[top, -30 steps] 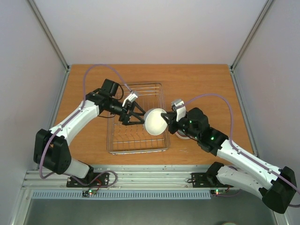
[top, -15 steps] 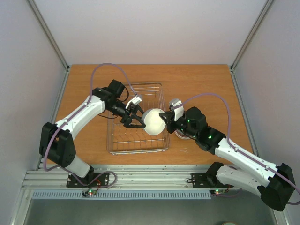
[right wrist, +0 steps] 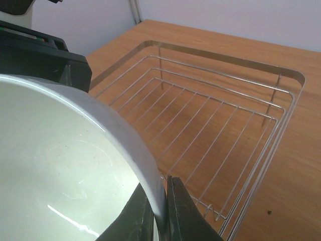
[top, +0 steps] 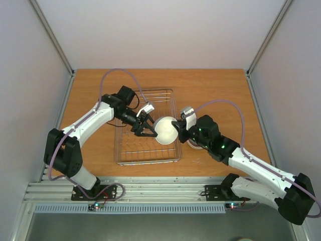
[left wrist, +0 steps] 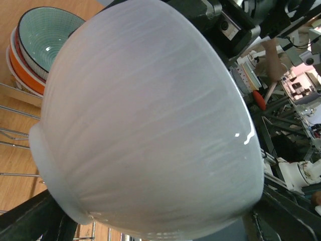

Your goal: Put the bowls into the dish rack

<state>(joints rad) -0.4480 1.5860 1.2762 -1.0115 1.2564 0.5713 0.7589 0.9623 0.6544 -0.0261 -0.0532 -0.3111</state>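
A white bowl (top: 166, 130) hangs tilted over the right side of the silver wire dish rack (top: 146, 150). My right gripper (top: 179, 131) is shut on its rim; in the right wrist view the gripper (right wrist: 163, 213) pinches the rim of the bowl (right wrist: 65, 165). My left gripper (top: 150, 129) is open, its jaws spread on either side of the bowl's outer wall. The bowl (left wrist: 150, 125) fills the left wrist view, with one finger (left wrist: 30, 221) at the lower left. I cannot tell if the left fingers touch it.
A stack of bowls (left wrist: 37, 45), pale green on top of orange and white, stands on the table just right of the rack, mostly under my right arm in the top view (top: 194, 145). The rack floor (right wrist: 210, 125) holds no bowls.
My left gripper has hardly moved at the white bowl, jaws open around it. The right gripper has held the bowl almost still.
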